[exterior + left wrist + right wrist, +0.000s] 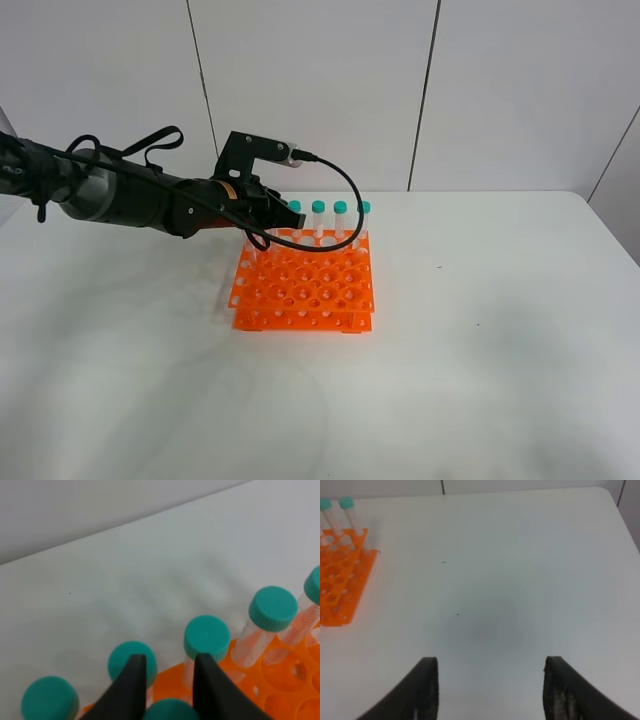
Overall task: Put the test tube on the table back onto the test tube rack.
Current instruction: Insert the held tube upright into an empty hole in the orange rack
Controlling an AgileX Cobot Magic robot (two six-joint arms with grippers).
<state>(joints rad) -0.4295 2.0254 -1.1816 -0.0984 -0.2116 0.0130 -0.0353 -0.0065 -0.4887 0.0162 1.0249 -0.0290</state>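
The orange test tube rack (305, 290) stands on the white table (480, 380). Several teal-capped tubes stand in its back row (318, 208). My left gripper (262, 228) hovers over the rack's back left corner. In the left wrist view its black fingers (132, 680) are close together around the teal cap of a test tube (170, 711), with other capped tubes (206, 637) just beyond them. The held tube's body is hidden. My right gripper (487, 690) is open and empty over bare table, away from the rack (340, 590).
Neighbouring tubes (272, 609) stand close on both sides of the left fingers. White wall panels rise behind the table. A black cable loops from the left wrist over the rack's back edge (340, 190).
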